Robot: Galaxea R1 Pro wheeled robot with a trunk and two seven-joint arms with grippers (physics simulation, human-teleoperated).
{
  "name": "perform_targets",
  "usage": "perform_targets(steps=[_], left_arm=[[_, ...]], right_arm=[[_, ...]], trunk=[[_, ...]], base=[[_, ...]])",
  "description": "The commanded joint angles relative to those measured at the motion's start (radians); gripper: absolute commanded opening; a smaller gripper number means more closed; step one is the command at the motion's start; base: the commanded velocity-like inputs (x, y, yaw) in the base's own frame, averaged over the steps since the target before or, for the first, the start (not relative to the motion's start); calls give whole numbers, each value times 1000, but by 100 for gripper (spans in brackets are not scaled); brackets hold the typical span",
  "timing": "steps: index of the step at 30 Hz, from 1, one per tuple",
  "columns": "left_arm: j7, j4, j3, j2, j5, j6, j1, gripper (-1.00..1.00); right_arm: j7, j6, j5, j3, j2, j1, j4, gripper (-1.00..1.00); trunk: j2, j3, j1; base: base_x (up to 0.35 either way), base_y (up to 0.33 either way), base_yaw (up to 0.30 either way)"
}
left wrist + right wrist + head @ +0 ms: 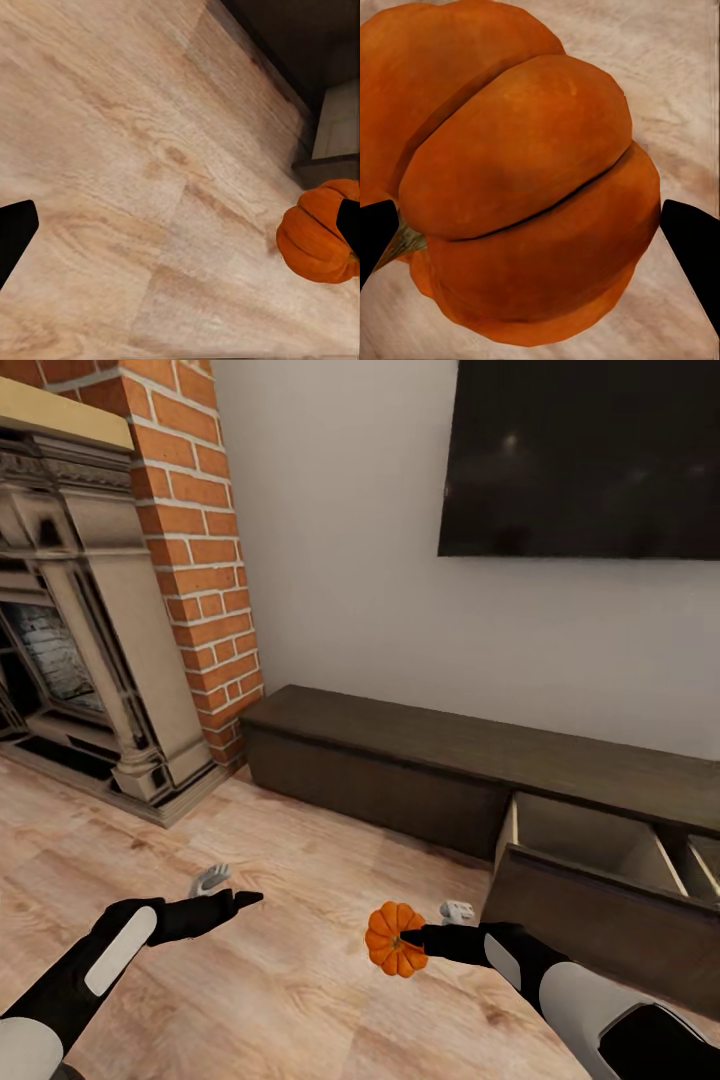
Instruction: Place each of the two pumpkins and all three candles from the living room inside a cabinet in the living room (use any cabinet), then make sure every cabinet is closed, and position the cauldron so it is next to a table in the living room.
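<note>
Right pincer (408, 940) clamped on pumpkin (392, 939), stem end facing pincer, left pincer (245, 901) spread, empty

One pumpkin (394, 938), one cabinet (420, 760), one fireplace (80, 610), one television (580, 455)

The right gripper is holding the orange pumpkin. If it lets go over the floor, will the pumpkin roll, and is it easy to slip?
The pumpkin looks rounded and ribbed, so it would probably roll on the smooth wooden floor. Its skin seems smooth and curved, and the right gripper touches only its sides, so it may slip. It looks stiff, unlikely to deform.
</note>
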Motion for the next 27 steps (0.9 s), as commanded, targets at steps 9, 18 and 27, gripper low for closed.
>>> perform_targets(steps=[9, 18, 27], left_arm=[[0, 2, -19, 1, 0, 1, 0, 100], [-1, 3, -19, 1, 0, 0, 0, 100], [1, 4, -20, 1, 0, 0, 0, 100]], right_arm=[[4, 8, -7, 4, -1, 0, -1, -100], [0, 10, -6, 3, -1, 0, -1, -100], [-2, 10, -7, 3, -1, 0, -1, -100]], trunk=[[0, 6, 0], [0, 7, 0], [0, 11, 0]], base=[[-63, 0, -148], [-293, 0, -170], [-240, 0, -290]])
